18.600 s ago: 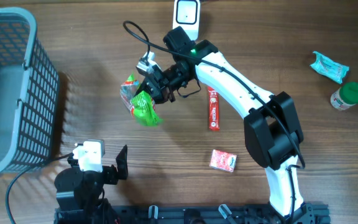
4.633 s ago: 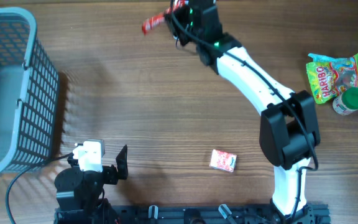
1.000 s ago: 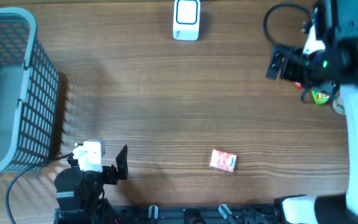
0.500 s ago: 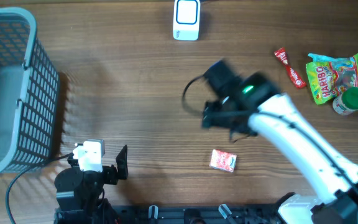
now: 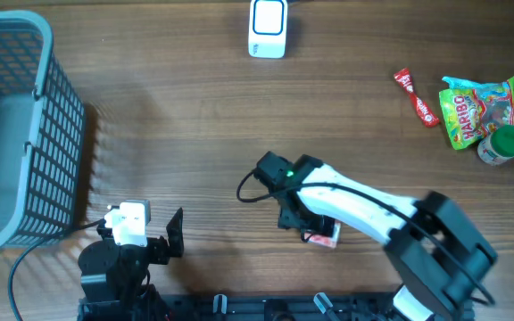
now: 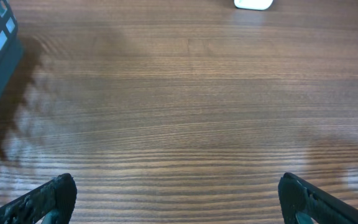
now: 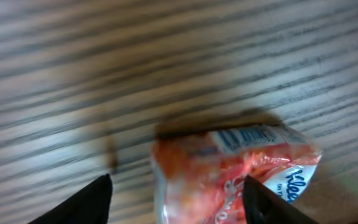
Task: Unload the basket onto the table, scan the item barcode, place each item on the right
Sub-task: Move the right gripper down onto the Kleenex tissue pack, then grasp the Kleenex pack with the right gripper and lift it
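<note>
A red tissue pack (image 5: 324, 234) lies flat on the table near the front centre, with a barcode strip along its far edge (image 7: 244, 137). My right gripper (image 5: 303, 223) is lowered over it. In the right wrist view the pack (image 7: 229, 177) sits between the jaws of my right gripper (image 7: 176, 202). The left finger stands a gap away from it and the right finger is close to its side, so the jaws are open around it. The white scanner (image 5: 268, 27) sits at the far edge. My left gripper (image 6: 179, 199) rests at the front left, open and empty.
A grey mesh basket (image 5: 16, 125) fills the left side. At the far right lie a red candy bar (image 5: 418, 98), a Haribo bag (image 5: 476, 107) and a green-lidded bottle (image 5: 504, 143). The right arm's links (image 5: 373, 209) stretch over the front right.
The right arm swung from the far right to the front centre and came down over the red pack. Its jaws are closing. The left arm stayed still.
</note>
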Available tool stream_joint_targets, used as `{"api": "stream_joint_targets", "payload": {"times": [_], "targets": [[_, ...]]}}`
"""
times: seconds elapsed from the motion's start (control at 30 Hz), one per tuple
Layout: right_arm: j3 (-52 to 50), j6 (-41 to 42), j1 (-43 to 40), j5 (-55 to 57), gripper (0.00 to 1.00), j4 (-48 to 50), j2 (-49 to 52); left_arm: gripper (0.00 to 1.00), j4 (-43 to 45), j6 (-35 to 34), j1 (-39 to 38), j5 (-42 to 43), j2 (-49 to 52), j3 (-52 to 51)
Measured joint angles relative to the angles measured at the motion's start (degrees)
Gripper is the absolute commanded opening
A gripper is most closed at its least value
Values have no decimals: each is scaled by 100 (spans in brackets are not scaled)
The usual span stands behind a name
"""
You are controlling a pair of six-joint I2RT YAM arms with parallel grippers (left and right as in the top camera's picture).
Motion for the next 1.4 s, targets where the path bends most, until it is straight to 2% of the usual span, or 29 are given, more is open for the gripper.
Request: {"api": "stream_joint_targets", "payload": {"times": [0.03,0.07,0.1,0.3,0.4,0.57,0.67,0.87,1.03,1.13,1.2,1.4], "targets": [[11,61,0,39,27,-72,94,100,2,0,0,0,0,0],[33,120,0,76,13,-136,144,100,0,0,0,0,0,0],[55,133,0,109,5,-197,177,100,2,0,0,0,0,0],[195,426,-15,131,4,-448,225,100,2,0,0,2,0,0],[496,214,-15,2,4,-704,289,100,0,0,0,0,0,0],[1792,-1421,-120,-960,4,-726,278,100,2,0,0,0,-2,0],[2236,-2439,-286,-1856,4,-219,48,100,2,0,0,0,-2,0],[2308,-4323,-708,-4096,4,1394,-483,100,0,0,0,0,-2,0],[2282,-5943,-793,-5346,4,1521,-529,100,2,0,0,0,-2,0],[2186,-7125,-787,-5510,4,1537,-527,100,2,0,0,0,0,0],[2090,-7722,-782,-5193,4,1687,-527,100,2,0,0,0,0,0],[1930,-8832,-778,-4004,4,2573,-527,100,2,0,0,0,-2,0]]}}
